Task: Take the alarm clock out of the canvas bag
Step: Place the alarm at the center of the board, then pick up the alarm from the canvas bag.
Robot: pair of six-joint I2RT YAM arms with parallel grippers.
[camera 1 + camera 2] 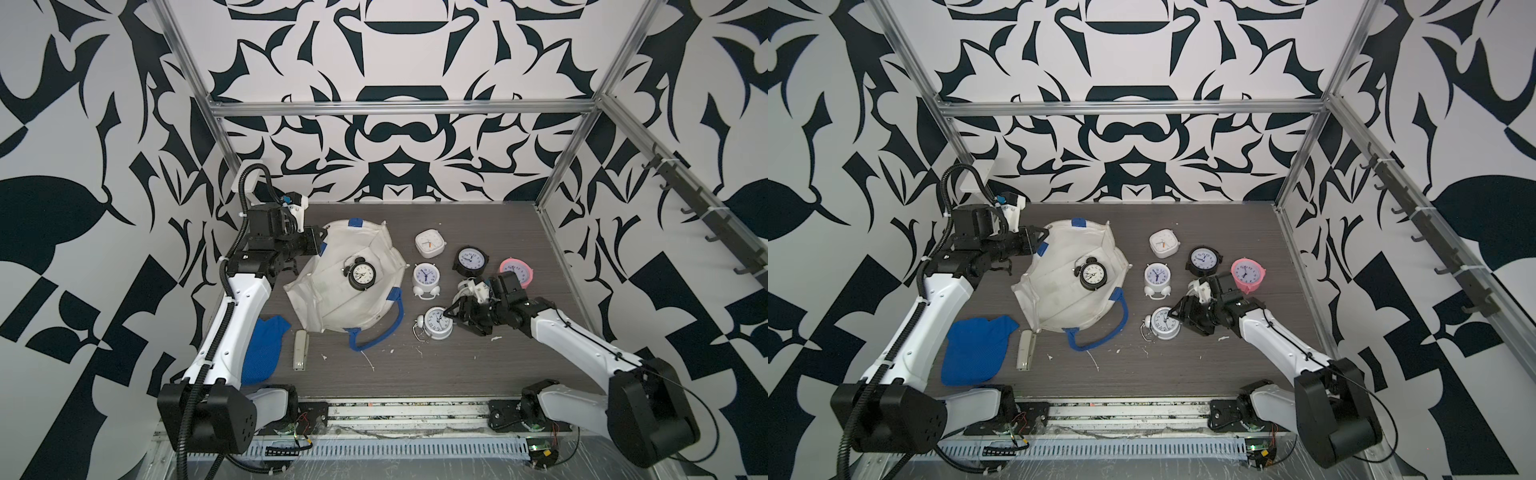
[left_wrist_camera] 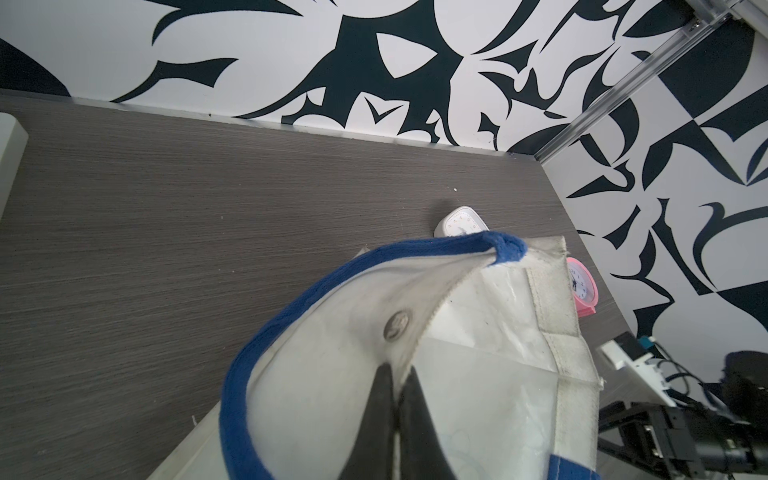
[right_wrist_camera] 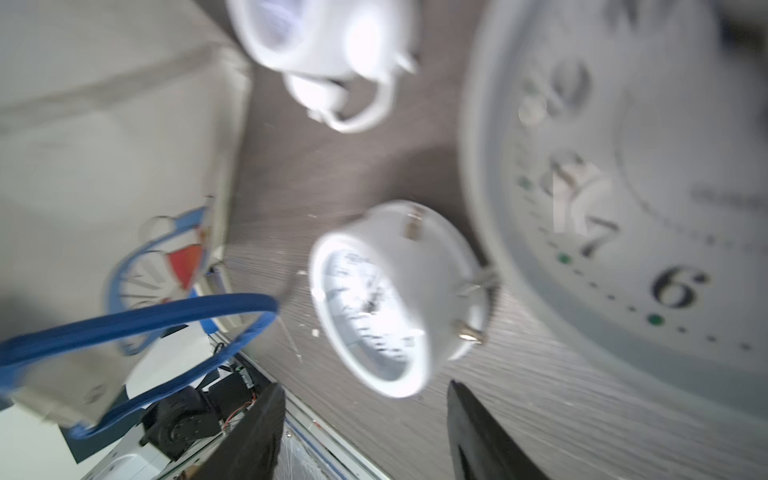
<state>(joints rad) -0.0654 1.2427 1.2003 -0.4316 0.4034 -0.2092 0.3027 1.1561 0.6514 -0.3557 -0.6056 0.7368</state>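
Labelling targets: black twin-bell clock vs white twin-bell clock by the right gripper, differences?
The black clock has a black case, the white clock a white one. The black clock lies inside the canvas bag; the white clock lies on the table. The right gripper, jaws open, is at the white clock, not the black. Both lie face up.

My left arm (image 1: 239, 316) and right arm (image 1: 575, 338) are white shells with chunky black joints, ribbed black hose (image 1: 181, 449) down the left one.
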